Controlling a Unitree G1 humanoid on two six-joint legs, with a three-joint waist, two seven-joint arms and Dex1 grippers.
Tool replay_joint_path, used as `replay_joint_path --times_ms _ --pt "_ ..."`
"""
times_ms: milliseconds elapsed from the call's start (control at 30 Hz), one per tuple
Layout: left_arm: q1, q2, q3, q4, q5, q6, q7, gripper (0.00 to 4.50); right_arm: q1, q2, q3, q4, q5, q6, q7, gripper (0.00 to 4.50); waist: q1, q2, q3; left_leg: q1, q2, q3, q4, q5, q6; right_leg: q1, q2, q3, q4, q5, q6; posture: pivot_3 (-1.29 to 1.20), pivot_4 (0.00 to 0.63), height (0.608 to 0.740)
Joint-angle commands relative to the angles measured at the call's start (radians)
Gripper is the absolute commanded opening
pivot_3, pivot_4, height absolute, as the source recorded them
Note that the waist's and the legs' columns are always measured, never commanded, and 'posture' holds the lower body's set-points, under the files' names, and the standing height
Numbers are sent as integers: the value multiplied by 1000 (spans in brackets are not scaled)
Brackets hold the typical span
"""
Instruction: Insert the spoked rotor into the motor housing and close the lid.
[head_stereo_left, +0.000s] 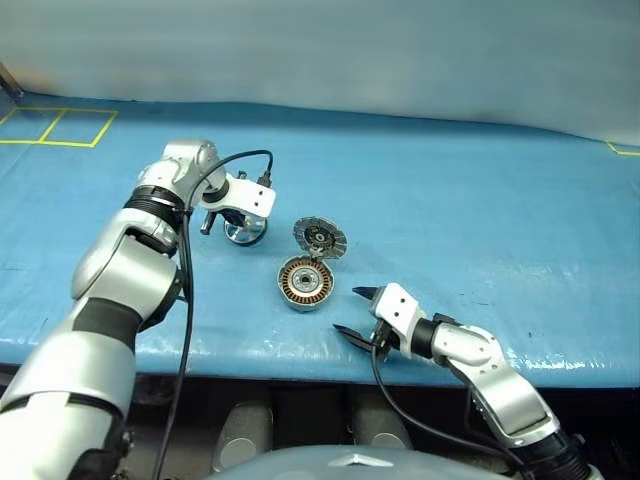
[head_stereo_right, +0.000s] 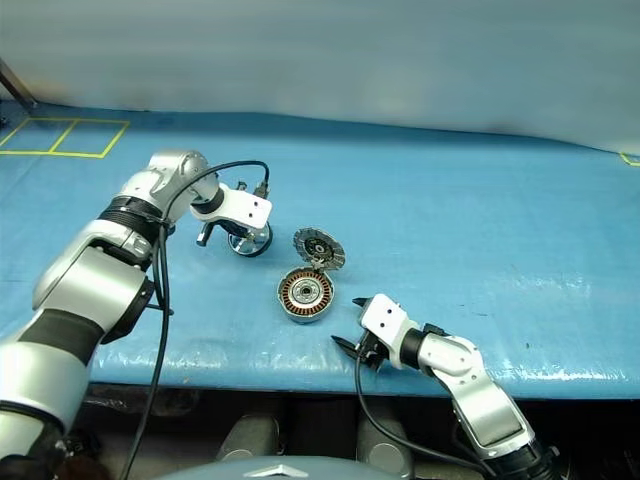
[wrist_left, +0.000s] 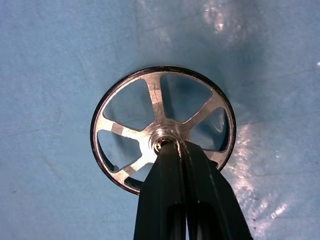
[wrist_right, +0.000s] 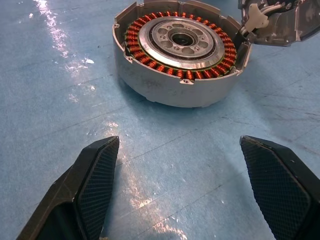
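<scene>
The spoked rotor (wrist_left: 160, 127), a dark ring with silver spokes, hangs just off the blue mat under my left gripper (wrist_left: 172, 145), which is shut on its central hub. From the head it shows as a small silver disc (head_stereo_left: 245, 233) at the left. The motor housing (head_stereo_left: 305, 283) sits to its right, a silver cup with copper windings (wrist_right: 180, 47). Its lid (head_stereo_left: 320, 238) stands tilted open on the far side, dark face toward me. My right gripper (wrist_right: 185, 165) rests low in front of the housing, open with nothing between its fingers (wrist_right: 97, 172).
A blue mat (head_stereo_left: 480, 200) covers the table. Its front edge (head_stereo_left: 300, 365) runs just on the near side of my right gripper. Yellow tape squares (head_stereo_left: 60, 125) mark the far left corner. A black cable (head_stereo_left: 185, 300) hangs from my left wrist.
</scene>
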Motion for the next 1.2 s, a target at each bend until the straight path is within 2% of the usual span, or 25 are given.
replay_joint_path --times_ms 33,167,267,367,500,767,1033,1200 --pt "35 42 6 -111 -31 -12 -88 27 -17 2 -1 -8 0 -20 6 4078 0 0 0 0 0 0 0 0 0 0 0 0 0 0 0 0 150 740" --pt "94 85 19 -247 -61 -8 -120 27 -26 2 3 0 1 -22 11 4078 2 0 0 0 0 0 0 0 0 0 0 0 0 -2 -3 0 150 740" --pt "117 95 30 -282 -80 -13 -110 27 -33 0 6 7 -3 -25 15 4078 2 0 0 0 0 0 0 0 0 0 0 0 0 -2 -3 0 150 740" --pt "123 103 36 -287 -91 0 -97 694 -40 0 10 13 -5 -24 22 4078 3 0 0 0 0 0 0 0 0 0 0 0 0 -2 -4 0 150 740" --pt "137 108 58 -318 -118 42 -82 1993 -43 2 12 20 -5 -23 27 4078 2 0 0 0 0 -1 0 0 0 0 0 0 0 -2 -3 0 150 740" --pt "96 101 69 -296 -107 62 9 1993 -49 1 16 30 -4 -22 38 4078 3 -1 1 -1 0 -1 0 0 0 0 0 0 0 -2 -3 0 150 740" --pt "79 104 65 -292 -136 126 -74 1993 -47 -1 15 29 -7 -17 43 4078 1 -1 1 -1 0 -1 0 0 0 0 0 0 0 -2 -3 0 150 740" --pt "53 102 42 -232 -94 102 -8 1993 -46 -4 16 27 -14 -17 42 4078 2 -1 1 -1 0 -1 0 0 0 0 0 0 0 -2 -3 0 150 740"
